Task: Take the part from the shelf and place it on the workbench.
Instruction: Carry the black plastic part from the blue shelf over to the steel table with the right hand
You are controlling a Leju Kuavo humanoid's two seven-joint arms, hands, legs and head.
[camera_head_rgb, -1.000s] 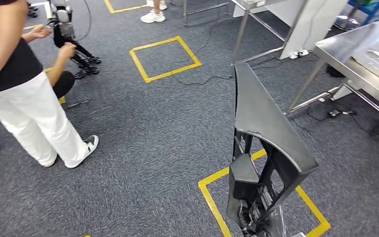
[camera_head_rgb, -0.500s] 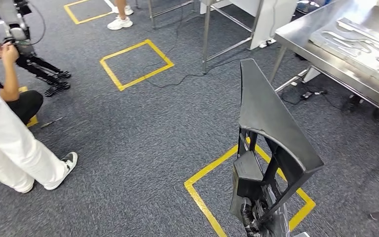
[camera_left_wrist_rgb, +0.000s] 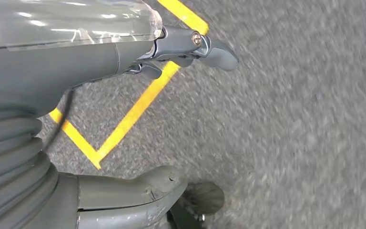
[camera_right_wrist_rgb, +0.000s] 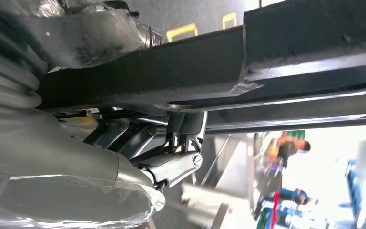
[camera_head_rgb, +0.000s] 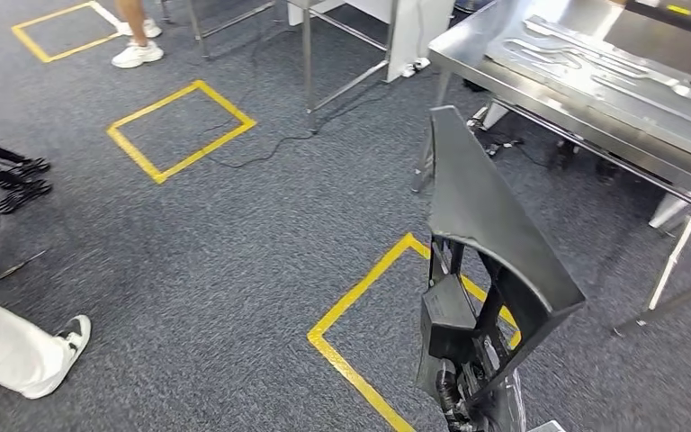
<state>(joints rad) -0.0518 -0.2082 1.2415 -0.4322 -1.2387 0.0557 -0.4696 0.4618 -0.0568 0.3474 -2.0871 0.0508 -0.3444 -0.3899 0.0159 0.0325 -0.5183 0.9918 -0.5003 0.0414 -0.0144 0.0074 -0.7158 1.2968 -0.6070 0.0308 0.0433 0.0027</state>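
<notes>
The part [camera_head_rgb: 479,211] is a long black angular panel with an open frame at its lower end, held upright in front of me in the head view. My right hand [camera_head_rgb: 457,396] grips it from below at the frame. The right wrist view shows the hand [camera_right_wrist_rgb: 171,164] with its fingers hooked around a black bar of the part [camera_right_wrist_rgb: 276,52]. The steel workbench [camera_head_rgb: 553,103] stands at the upper right, beyond the part's top. My left hand [camera_left_wrist_rgb: 81,62] hangs over the grey carpet, fingers apart and holding nothing.
Shaped metal fixtures [camera_head_rgb: 594,63] lie on the workbench. Yellow tape squares [camera_head_rgb: 180,126] [camera_head_rgb: 360,301] mark the carpet. A person's white trouser leg and shoe [camera_head_rgb: 27,351] are at the lower left, another person's shoes [camera_head_rgb: 139,54] at the top. Steel table legs [camera_head_rgb: 309,81] and cables [camera_head_rgb: 261,157] lie ahead.
The camera has turned right: the whole scene slid left and the workbench came nearer. The part stays in my right hand at the same place in the picture.
</notes>
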